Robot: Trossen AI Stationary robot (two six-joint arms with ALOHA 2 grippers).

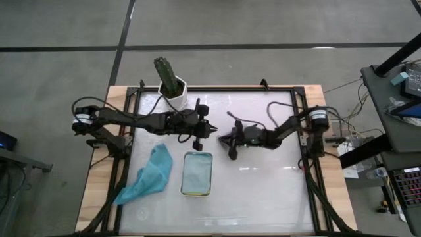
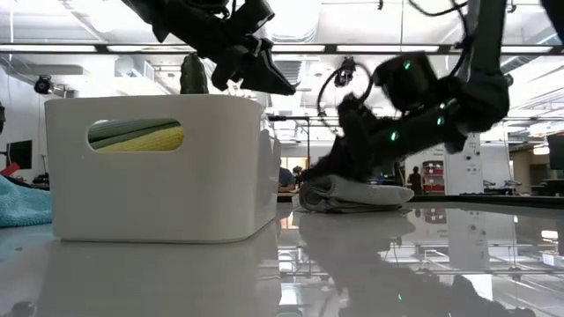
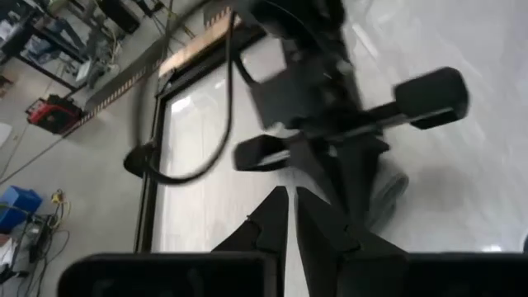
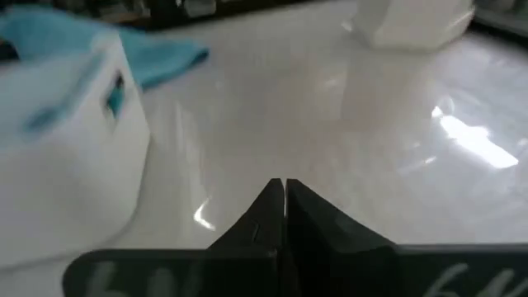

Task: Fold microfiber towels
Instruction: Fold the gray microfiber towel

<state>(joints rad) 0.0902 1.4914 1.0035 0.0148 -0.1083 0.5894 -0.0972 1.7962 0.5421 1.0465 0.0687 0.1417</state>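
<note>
the glossy white bench [image 1: 263, 191] fills the wooden frame, with both dark arms reaching in over its middle. just beside the left end effector [image 1: 209, 129], on its near side, stands the white rectangular plastic tray [image 1: 197, 174]; from above its contents read as pale green, and through the handle slot in the low view a green and a yellow folded microfiber towel [image 2: 134, 134] show stacked inside. further off on the left end effector's outer side, the teal microfiber towel [image 1: 150, 174] lies crumpled and unfolded on the bench, trailing toward the near left corner; it also shows beyond the tray in the right wrist view [image 4: 157, 58]. behind the left arm, at the far edge, a green cactus-like plant in a white pot [image 1: 172, 84] stands upright. the right end effector [image 1: 224, 138] hangs low near the bench centre, tip to tip with the left one, its fingers [image 4: 285, 202] pressed together on nothing in its own wrist view. in the low view a folded grey microfiber towel [image 2: 357, 194] lies flat on the bench directly beneath and just in front of it; whether the fingers touch the cloth cannot be told. the left end effector is raised behind the tray, fingers [image 3: 280, 219] clenched and empty.
</note>
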